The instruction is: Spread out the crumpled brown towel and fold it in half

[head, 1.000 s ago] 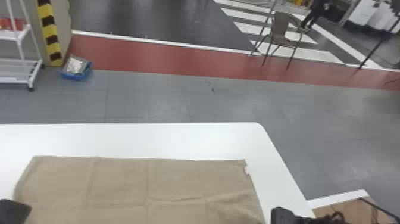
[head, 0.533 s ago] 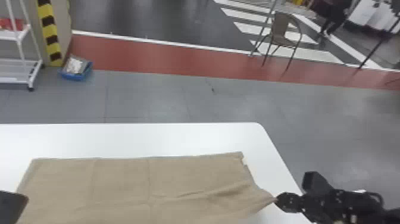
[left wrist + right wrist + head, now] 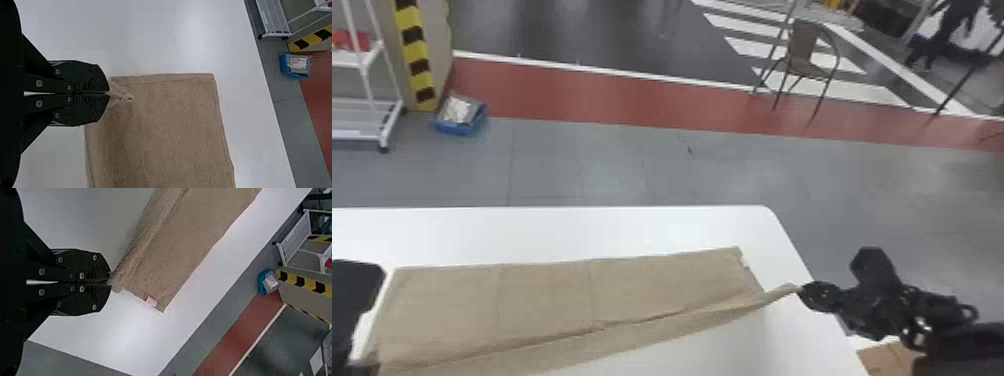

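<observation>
While the left gripper (image 3: 109, 93) is pinching the brown towel (image 3: 547, 300) near one end, the right gripper (image 3: 109, 282) is nipping a corner at the other, fingers pressed together on cloth both times. Towel is lying along the white table (image 3: 557, 230), a long crease running across it, a small tag (image 3: 150, 301) showing near the right grip. Probably handling light, soft, limp; not looking slippery or fragile. Corners are seeming the best holds, since the middle is likely sagging if lifted. Tabletop is looking smooth. Beyond, a chair (image 3: 804, 50), blue bin (image 3: 463, 129) and white rack (image 3: 365, 60) are standing on the floor (image 3: 612, 165).
</observation>
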Robot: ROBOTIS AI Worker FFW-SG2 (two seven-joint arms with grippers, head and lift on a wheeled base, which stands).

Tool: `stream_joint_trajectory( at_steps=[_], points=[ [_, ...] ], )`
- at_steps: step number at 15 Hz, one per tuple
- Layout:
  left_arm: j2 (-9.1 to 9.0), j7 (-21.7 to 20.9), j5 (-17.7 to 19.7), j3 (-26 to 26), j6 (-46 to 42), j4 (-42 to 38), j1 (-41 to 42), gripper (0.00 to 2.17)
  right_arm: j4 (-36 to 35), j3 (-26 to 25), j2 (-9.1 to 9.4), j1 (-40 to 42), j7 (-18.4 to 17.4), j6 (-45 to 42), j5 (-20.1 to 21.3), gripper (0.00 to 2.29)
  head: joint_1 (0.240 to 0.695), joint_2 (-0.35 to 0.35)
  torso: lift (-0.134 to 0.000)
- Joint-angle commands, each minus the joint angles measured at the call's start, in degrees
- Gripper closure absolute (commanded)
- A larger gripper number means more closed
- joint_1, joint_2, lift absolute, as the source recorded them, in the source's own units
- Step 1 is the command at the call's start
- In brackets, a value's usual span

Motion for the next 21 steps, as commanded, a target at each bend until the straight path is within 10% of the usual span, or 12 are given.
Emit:
stream_joint_trajectory(
  at_steps=[1, 11, 21],
  points=[
    [-0.15, 1.37, 1.77, 0.01, 0.02, 4.55, -3.31, 1.38, 1.22, 0.73, 0.27, -1.65, -1.78, 3.38, -0.15, 1.77, 0.695, -0.35, 0.0],
    [-0.15, 12.09, 11.44, 1.16, -10.17, 24.94, -14.29, 1.38, 4.38, 6.44, 2.91, -6.83, -7.93, 15.33, 0.29, 1.77, 0.695, -0.316, 0.0],
    [-0.15, 14.64, 16.01, 4.06, -11.75, 24.68, -17.02, 1.37, 8.86, 7.85, 3.26, -13.6, -11.8, 22.89, 1.08, 1.77, 0.695, -0.285, 0.0]
  ],
)
